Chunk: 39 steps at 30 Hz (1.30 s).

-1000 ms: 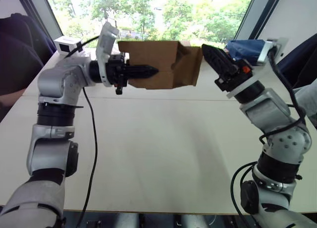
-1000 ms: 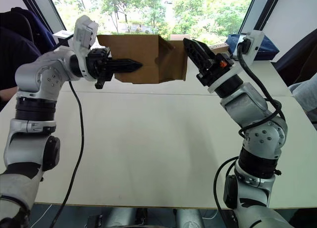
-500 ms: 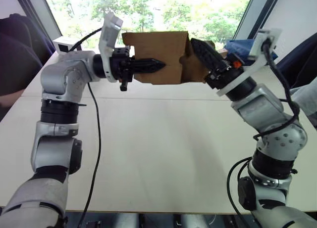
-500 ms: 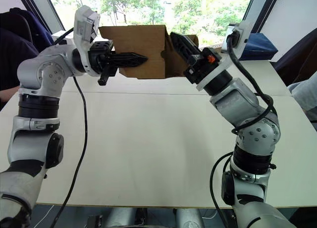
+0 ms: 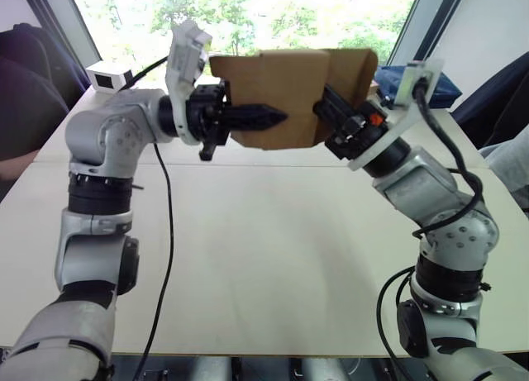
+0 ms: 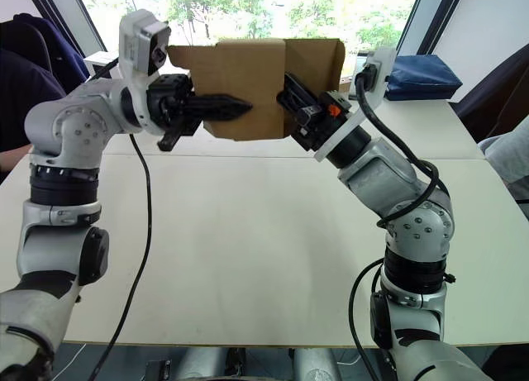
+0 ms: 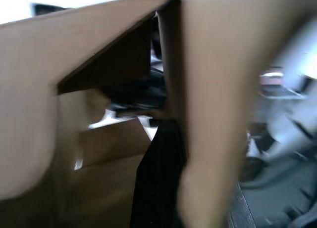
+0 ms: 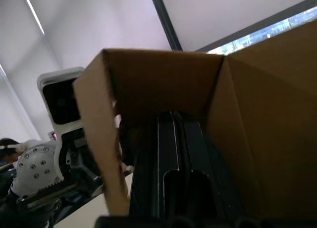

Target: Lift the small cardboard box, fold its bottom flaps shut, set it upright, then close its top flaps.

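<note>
Left eye view showed the small cardboard box (image 5: 285, 96) held up in the air between the two arms, well above the pale table (image 5: 264, 257) and in front of the window. The left gripper (image 5: 269, 115) lay across the box's near brown face, its black fingers pointing toward the robot's right and pressed close together against the cardboard; whether a panel was pinched between them could not be told from the head views. In the left wrist view a dark finger (image 7: 158, 188) ran up alongside the edge of a cardboard panel, with the open inside of the box beside it.

The right gripper (image 6: 293, 96) reached in from the robot's right, its fingers going behind the edge of the box's near face so that the tips were hidden. In the right wrist view the black fingers (image 8: 173, 159) lay side by side, closed up against each other, pushed into the hollow of the box with brown walls on both sides. One of the bottom flaps (image 5: 351, 71) stood out at the box's right end, above the right wrist.

A small white box (image 5: 106, 78) with a dark window sat on the table's far left corner. A blue bag (image 6: 417, 69) lay on the far right of the table.
</note>
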Each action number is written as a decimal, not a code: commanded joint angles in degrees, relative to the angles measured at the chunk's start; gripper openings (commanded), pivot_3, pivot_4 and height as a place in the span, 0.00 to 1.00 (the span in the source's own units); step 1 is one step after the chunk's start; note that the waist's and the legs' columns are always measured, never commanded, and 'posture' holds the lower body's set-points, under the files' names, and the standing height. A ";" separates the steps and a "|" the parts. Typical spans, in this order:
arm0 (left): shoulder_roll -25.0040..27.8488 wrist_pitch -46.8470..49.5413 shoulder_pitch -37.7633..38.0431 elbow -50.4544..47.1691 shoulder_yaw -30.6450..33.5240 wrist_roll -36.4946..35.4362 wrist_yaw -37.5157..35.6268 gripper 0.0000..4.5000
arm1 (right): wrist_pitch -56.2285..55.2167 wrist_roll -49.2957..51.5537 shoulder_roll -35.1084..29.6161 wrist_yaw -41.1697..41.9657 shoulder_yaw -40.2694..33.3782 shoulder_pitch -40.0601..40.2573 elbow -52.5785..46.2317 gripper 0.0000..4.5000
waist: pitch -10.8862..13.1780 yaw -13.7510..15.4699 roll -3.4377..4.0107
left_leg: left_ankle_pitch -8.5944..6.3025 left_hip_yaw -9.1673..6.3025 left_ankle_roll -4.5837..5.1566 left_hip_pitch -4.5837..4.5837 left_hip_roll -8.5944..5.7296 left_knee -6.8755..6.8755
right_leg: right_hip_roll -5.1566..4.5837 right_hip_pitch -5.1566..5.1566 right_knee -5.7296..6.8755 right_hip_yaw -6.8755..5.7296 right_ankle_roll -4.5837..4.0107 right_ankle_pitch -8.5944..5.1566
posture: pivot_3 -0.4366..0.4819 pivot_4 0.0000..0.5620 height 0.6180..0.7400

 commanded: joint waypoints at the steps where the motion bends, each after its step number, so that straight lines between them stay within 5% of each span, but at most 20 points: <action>1: 0.01 0.81 -0.42 -2.39 0.43 -1.98 0.58 0.00 | -1.06 0.73 -0.09 1.03 -0.04 -0.44 -1.17 0.00 | 0.00 0.17 0.00 | 0.00 0.00 0.00 0.00 0.00 0.01 | 0.00 0.00 0.01 0.00 0.00 0.00 | 0.48 0.27 1.00; 8: -1.25 -1.46 -2.02 1.16 0.93 -0.44 3.99 0.00 | 0.26 4.80 -2.46 2.93 -1.18 2.06 -3.52 0.00 | 0.00 0.23 0.00 | 0.00 -0.01 0.00 -0.01 -0.02 0.01 | -0.01 0.01 -0.03 -0.01 0.00 0.00 | 0.48 0.27 1.00; 26: -1.07 -5.42 -3.65 7.62 0.50 2.16 3.52 0.00 | 3.83 17.33 -23.01 7.89 -12.29 18.22 -6.71 0.00 | 0.01 0.53 -0.01 | -0.01 -0.01 0.02 -0.02 -0.01 0.00 | 0.00 0.09 -0.23 0.00 0.01 0.00 | 0.48 0.27 1.00; 39: -1.22 -4.01 -3.87 5.59 0.80 0.96 2.67 0.00 | 0.25 4.68 -21.22 9.71 -4.74 20.40 -6.52 0.00 | 0.01 0.37 -0.03 | -0.03 -0.01 0.05 -0.01 -0.01 0.00 | 0.04 0.12 -0.30 0.01 0.04 0.00 | 0.48 0.27 1.00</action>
